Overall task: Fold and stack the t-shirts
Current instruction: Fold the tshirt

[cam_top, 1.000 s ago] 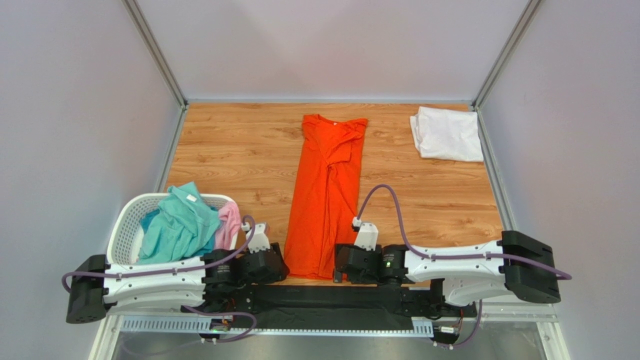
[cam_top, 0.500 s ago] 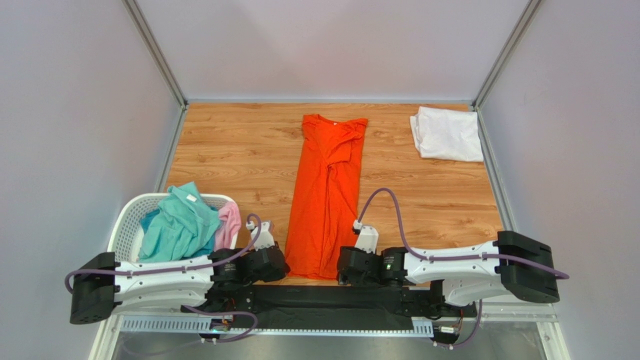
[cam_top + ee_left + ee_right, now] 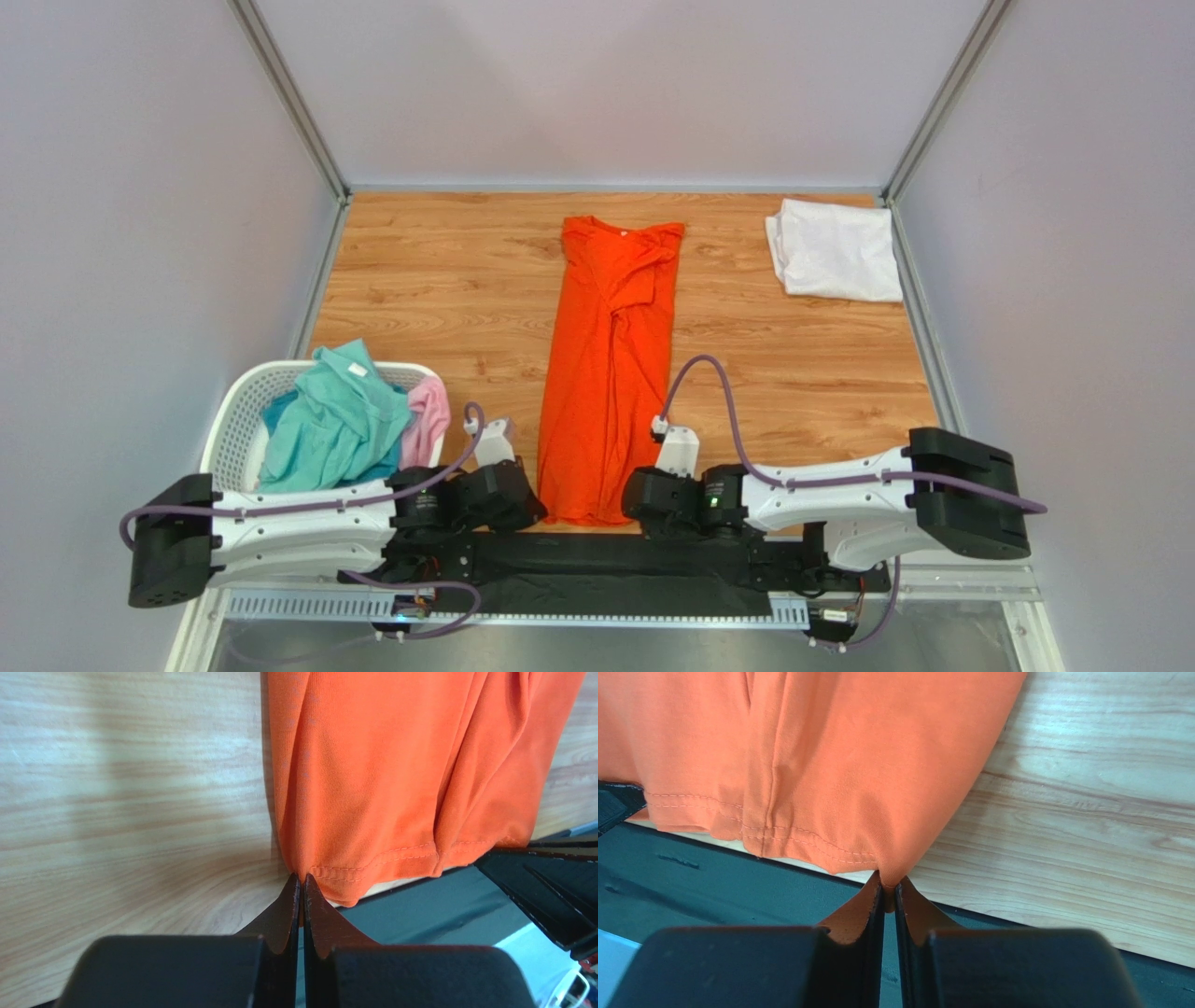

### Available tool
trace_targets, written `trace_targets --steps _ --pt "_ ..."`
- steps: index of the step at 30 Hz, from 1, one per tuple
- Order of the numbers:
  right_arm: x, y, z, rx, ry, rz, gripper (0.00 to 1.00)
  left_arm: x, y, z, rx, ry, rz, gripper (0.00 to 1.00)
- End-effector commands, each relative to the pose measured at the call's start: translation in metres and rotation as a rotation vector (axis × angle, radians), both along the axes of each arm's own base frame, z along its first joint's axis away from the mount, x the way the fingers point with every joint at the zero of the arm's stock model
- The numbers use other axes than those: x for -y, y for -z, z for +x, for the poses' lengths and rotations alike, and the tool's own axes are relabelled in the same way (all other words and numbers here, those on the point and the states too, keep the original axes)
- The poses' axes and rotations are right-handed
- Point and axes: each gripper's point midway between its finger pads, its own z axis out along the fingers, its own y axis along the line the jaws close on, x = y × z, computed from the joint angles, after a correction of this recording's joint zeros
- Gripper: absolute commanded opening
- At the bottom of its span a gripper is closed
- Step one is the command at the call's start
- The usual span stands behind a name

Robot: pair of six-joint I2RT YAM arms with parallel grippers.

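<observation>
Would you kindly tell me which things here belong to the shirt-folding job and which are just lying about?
Job: orange t-shirt, near hem corners pinched by left end effector and right end effector; white t-shirt; teal t-shirt; pink t-shirt.
Lying about: white mesh laundry basket; wooden table.

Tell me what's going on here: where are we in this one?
Both arms are working on the orange t-shirt, which lies as a long narrow strip down the middle of the table. The left gripper and right gripper are each pinched shut on a near hem corner. A folded white t-shirt sits at the far right. The teal t-shirt and pink t-shirt wait in the laundry basket.
</observation>
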Motion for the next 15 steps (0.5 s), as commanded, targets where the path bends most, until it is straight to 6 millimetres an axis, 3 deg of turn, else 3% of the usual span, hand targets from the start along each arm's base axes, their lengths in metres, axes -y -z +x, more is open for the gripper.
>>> trace_targets --steps 1,8,10,15 --pt "0.008 -0.001 -0.007 0.004 -0.021 -0.038 0.09 -0.003 0.005 -0.016 -0.063 0.051 0.003 0.0" --pt "0.021 -0.006 -0.017 0.01 -0.04 -0.036 0.04 0.006 -0.018 -0.023 -0.053 0.108 -0.032 0.0" --pt "0.024 -0.006 -0.018 0.011 -0.038 -0.028 0.03 0.0 -0.018 -0.021 -0.046 0.098 -0.006 0.0" --pt "0.024 -0.02 -0.008 0.072 -0.037 0.0 0.04 -0.005 -0.028 -0.016 -0.01 0.088 0.004 0.0"
